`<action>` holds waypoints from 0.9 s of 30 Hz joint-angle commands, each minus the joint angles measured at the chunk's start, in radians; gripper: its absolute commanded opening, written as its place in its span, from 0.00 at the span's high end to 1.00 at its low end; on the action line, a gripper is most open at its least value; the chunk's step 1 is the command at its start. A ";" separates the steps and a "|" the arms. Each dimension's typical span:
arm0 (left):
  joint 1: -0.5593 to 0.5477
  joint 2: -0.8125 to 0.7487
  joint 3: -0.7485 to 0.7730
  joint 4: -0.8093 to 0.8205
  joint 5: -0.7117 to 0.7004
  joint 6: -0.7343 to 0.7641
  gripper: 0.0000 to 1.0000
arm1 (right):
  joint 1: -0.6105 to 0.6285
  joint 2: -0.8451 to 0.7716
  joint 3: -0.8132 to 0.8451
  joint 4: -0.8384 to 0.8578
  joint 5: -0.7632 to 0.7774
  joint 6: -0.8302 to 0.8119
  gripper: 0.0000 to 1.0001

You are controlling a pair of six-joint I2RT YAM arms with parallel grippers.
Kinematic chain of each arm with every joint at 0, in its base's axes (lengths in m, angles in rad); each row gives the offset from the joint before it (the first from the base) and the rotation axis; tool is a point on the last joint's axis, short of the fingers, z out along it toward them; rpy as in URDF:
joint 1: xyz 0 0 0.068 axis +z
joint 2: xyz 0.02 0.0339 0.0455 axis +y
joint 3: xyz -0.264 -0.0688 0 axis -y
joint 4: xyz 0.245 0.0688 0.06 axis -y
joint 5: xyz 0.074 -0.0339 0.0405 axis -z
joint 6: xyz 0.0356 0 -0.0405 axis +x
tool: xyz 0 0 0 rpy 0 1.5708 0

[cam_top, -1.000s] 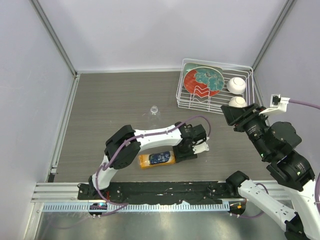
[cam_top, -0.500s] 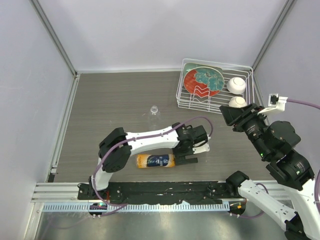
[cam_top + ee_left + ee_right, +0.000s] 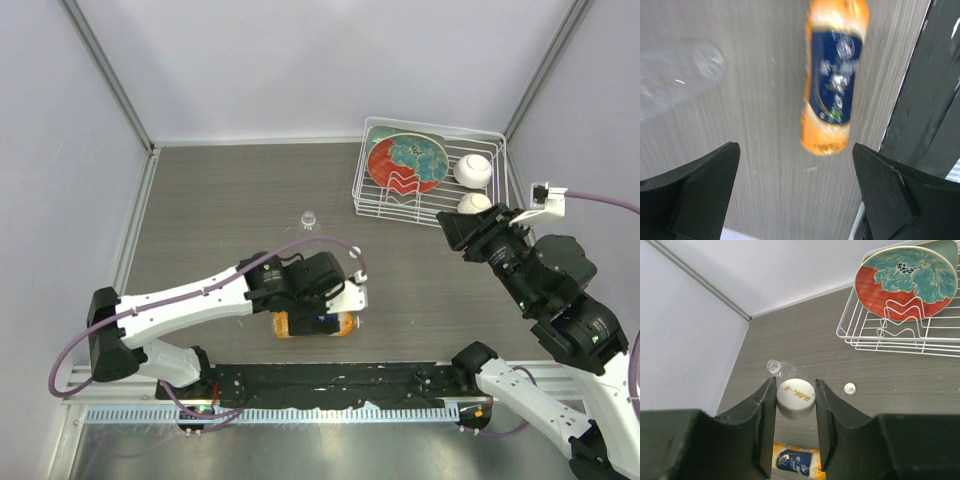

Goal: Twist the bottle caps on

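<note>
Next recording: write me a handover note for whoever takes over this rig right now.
Left gripper: open, empty, above the orange-labelled plastic bottle, which lies on its side on the grey table, near its front edge.
Right gripper: raised, fingers shut on the cream round plastic cap.
The small white round plastic cap lies loose on the table; the clear plastic bottle sits farther back.
Done: one cap picked up.
Left: screw both caps on; neither bottle is capped.

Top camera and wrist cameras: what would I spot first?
The red-and-teal plate standing in the white wire rack, far right, pops out. Next, the orange bottle lying on its side near the front, below the open left gripper. The right gripper pinches a small cream cap.
</note>
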 commanded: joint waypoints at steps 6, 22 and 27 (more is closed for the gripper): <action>0.014 -0.040 -0.308 0.191 -0.066 0.026 0.00 | 0.004 0.020 0.031 0.058 -0.055 -0.019 0.82; 0.052 -0.028 -0.459 0.320 -0.051 0.035 0.00 | 0.004 0.024 0.011 0.086 -0.080 -0.017 0.82; 0.061 -0.025 -0.497 0.331 -0.029 0.060 0.00 | 0.004 0.027 -0.001 0.098 -0.083 -0.008 0.82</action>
